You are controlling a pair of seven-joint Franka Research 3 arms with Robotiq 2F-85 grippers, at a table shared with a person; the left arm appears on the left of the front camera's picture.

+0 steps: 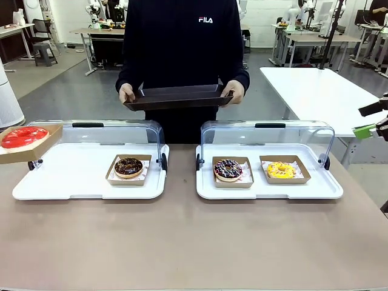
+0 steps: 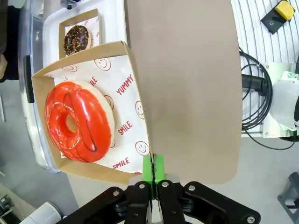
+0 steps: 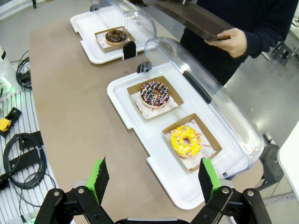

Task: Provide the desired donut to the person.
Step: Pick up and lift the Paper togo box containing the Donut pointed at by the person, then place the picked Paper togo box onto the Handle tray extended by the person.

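We see bright, even light falling from overhead in all three views, and every shadow is soft. In the front view the donut boxes throw only faint shade on the white tray (image 1: 66,173). The clear lid (image 1: 267,136) over the right-hand tray carries pale streaks of glare along its curved top. The left wrist view shows a glossy sheen on the red-glazed donut (image 2: 79,122). It also shows a diffuse dark shadow on the brown table (image 2: 196,93), just beside the cardboard box (image 2: 136,79). Both wrist views bend straight lines toward their edges, so the table's rim bows. Near things look sharp, while the far room in the front view looks slightly soft.
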